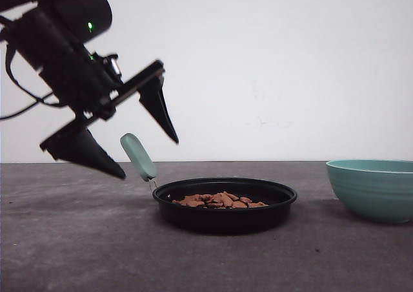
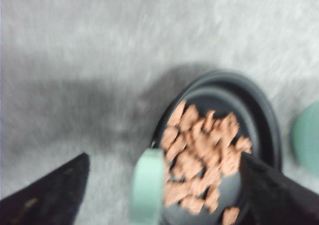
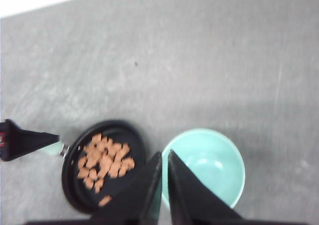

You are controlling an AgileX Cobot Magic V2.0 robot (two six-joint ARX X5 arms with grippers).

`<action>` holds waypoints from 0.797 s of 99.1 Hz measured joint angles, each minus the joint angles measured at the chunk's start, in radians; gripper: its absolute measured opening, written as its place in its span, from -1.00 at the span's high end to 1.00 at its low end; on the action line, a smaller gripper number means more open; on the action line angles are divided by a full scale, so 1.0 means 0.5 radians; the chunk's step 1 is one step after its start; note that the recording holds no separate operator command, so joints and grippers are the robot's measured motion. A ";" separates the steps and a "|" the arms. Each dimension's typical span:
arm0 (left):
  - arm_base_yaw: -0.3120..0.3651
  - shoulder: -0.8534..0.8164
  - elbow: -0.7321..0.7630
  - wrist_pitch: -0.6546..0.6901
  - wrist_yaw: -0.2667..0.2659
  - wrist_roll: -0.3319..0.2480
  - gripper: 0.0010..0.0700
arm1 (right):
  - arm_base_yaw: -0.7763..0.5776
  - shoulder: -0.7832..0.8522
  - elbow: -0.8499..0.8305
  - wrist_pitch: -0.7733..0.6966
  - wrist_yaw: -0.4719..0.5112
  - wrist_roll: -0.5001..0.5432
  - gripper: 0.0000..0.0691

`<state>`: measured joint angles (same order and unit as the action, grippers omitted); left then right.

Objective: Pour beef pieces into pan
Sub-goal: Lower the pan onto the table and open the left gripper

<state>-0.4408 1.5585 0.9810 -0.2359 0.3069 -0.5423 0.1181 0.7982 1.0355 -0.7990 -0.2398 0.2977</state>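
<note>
The pan is sitting on the grey desk, the beef pieces lying in a low heap inside it and its mint-green handle angling up to the left. The left gripper is hanging above the handle with its fingers spread wide, grasping nothing. The right gripper is hovering high over the teal bowl, which stands right of the pan, its fingers nearly together and holding nothing.

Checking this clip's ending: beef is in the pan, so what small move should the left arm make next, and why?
Probably lift the open left pincer up and away. The reddish-brown beef pieces already lie in the shallow black pan, the teal ribbed bowl looks empty, and the mint-green handle sits untouched between its fingers.
</note>
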 joint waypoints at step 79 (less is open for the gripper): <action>0.058 -1.811 0.002 -0.543 -1.299 0.507 0.96 | 0.182 -0.610 -0.436 0.836 0.484 -0.747 0.97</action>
<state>-0.4118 0.6529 0.9817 -0.5076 -0.3424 -0.2886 0.2092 0.4934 0.8177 -0.3809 0.0021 -0.0757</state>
